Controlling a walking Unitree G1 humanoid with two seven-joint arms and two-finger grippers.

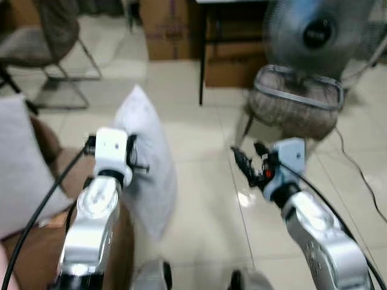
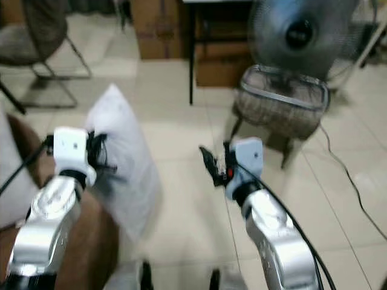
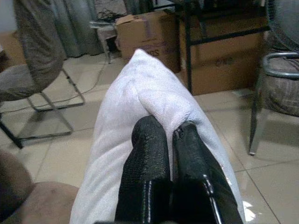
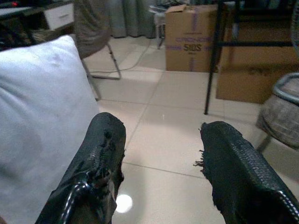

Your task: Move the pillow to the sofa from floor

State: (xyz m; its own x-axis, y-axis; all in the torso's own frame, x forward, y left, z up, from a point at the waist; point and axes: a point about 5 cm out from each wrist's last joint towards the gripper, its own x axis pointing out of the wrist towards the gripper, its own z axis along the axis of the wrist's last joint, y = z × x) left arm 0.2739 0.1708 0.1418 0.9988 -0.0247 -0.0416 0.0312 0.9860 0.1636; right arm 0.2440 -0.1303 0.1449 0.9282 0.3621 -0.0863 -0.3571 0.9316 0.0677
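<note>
Your left gripper [image 3: 170, 133] has its two black fingers pressed together on a fold of the white pillow [image 1: 148, 160], pinching the cloth near its edge; you can see the fabric bunched up just ahead of the fingertips in the left wrist view. The pillow hangs upright from that grip, one corner pointing up, above the pale tiled floor [image 1: 205, 199] and just beside the brown sofa [image 1: 66, 163] on your left, where a white cushion [image 1: 21, 175] already leans. Whether the pillow's lower end touches the tiles, you cannot tell from these views. Your right gripper [image 4: 161, 144] is held out over the floor, well apart from the pillow, with its fingers spread wide and nothing between them. Ahead of you stands a wicker chair on a metal frame [image 1: 296, 106], with a large fan [image 1: 317, 30] behind it. Cardboard boxes [image 1: 172, 27] sit against the far side, next to a black table leg [image 1: 201, 54]. Another chair with metal legs [image 1: 51, 42] stands off to the far left. The head views are somewhat blurred.
</note>
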